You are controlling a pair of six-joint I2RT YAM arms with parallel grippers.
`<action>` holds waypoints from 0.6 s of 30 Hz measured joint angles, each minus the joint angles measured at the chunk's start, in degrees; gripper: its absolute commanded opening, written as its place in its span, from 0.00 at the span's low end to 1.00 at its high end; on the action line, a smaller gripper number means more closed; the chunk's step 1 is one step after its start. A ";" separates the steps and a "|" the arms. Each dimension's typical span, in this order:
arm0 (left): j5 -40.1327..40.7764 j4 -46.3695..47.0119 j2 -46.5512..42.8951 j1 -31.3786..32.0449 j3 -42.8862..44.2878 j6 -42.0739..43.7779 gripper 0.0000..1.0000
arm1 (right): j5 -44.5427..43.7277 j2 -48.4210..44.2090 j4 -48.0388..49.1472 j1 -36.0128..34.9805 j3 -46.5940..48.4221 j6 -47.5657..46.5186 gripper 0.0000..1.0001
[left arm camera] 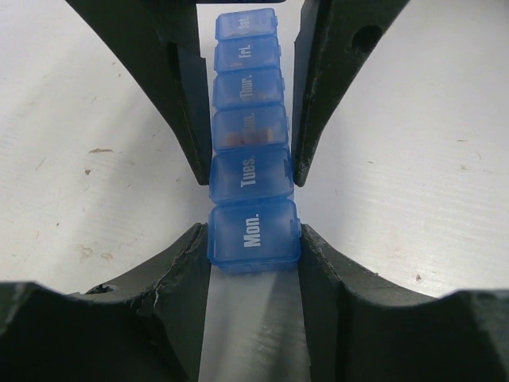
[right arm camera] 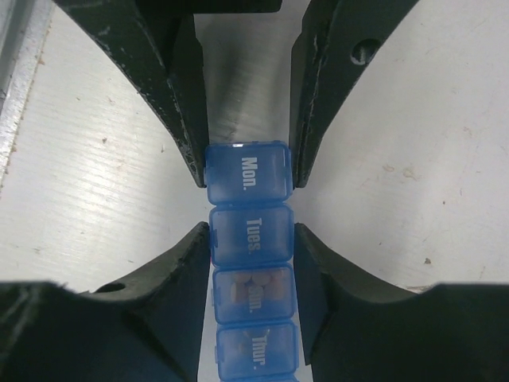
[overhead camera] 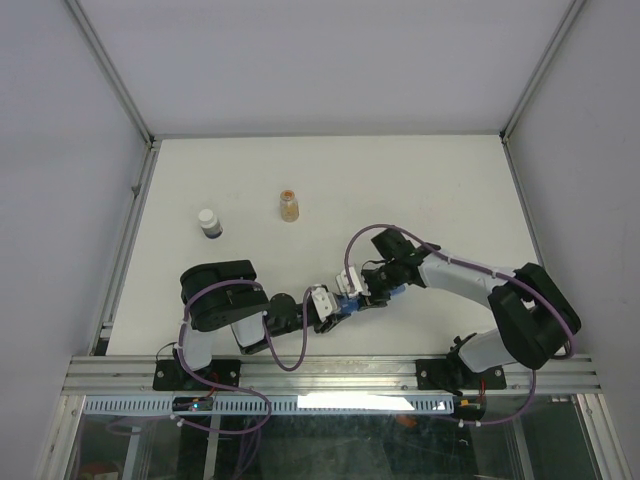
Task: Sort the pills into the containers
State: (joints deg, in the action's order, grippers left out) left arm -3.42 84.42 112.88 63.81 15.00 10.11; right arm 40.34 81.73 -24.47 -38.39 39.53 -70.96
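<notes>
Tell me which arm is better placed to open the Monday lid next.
Right, probably: the right claw flanks Mon. on the pill strip; the left claw grips it around Tues.

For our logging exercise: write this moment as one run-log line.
left claw: shut on translucent blue plastic pill-organiser strip | right claw: straddles Mon. end, grip unclear | third compartment: tan pills inside
</notes>
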 measured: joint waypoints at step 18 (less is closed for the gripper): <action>-2.10 0.02 0.00 0.00 -0.04 0.13 0.19 | 3.48 -0.37 -1.68 3.74 1.38 9.01 0.57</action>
State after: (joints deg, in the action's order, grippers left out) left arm -5.52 84.44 112.88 63.81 14.96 10.24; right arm 43.81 81.36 -26.15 -34.65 40.91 -61.95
